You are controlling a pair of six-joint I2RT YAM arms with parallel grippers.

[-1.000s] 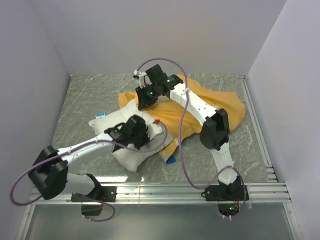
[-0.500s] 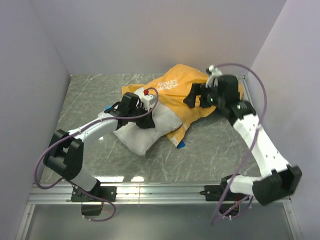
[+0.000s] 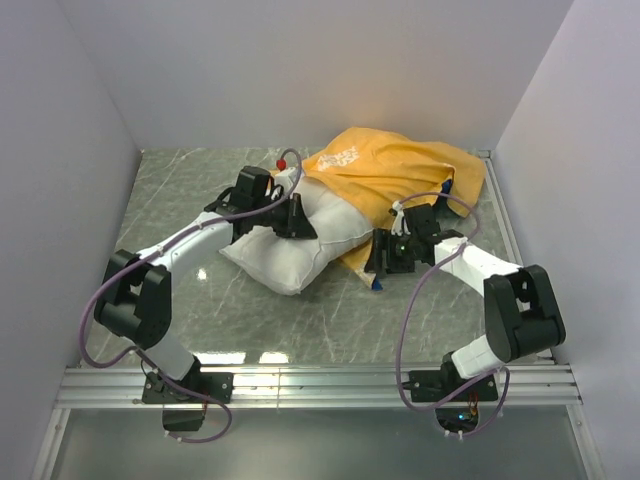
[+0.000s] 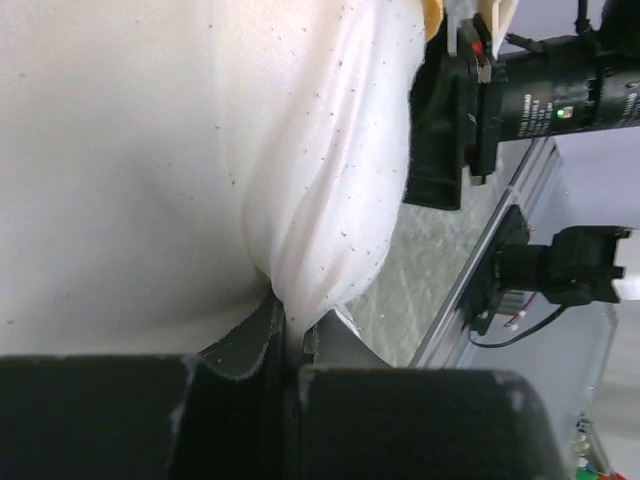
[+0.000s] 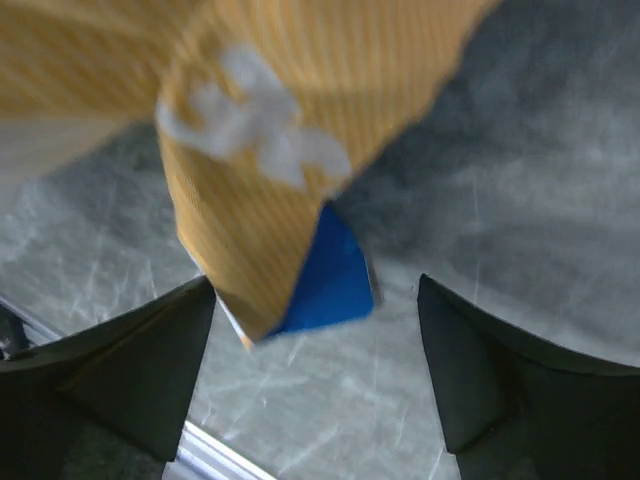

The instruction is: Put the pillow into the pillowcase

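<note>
The white pillow [image 3: 283,258] lies mid-table, its far right end under the edge of the orange pillowcase [image 3: 400,165]. My left gripper [image 3: 294,217] is shut on a pinched fold of the pillow [image 4: 150,150]; in the left wrist view the fold runs down between the closed jaws of the left gripper [image 4: 288,318]. My right gripper [image 3: 384,256] is open, low over the table at the pillowcase's near corner. In the right wrist view the right gripper [image 5: 315,300] has that orange pillowcase [image 5: 265,200] corner, blue underneath, between its spread fingers, which do not touch it.
A metal rail [image 3: 320,380] runs along the near table edge and another rail [image 3: 506,235] along the right side. Grey walls close off the left, back and right. The right arm [image 4: 520,95] shows close beside the pillow in the left wrist view.
The right arm has left the back of the pillowcase, opened and come down at its near corner. The left gripper, still shut on the pillow, has carried it back and right.
</note>
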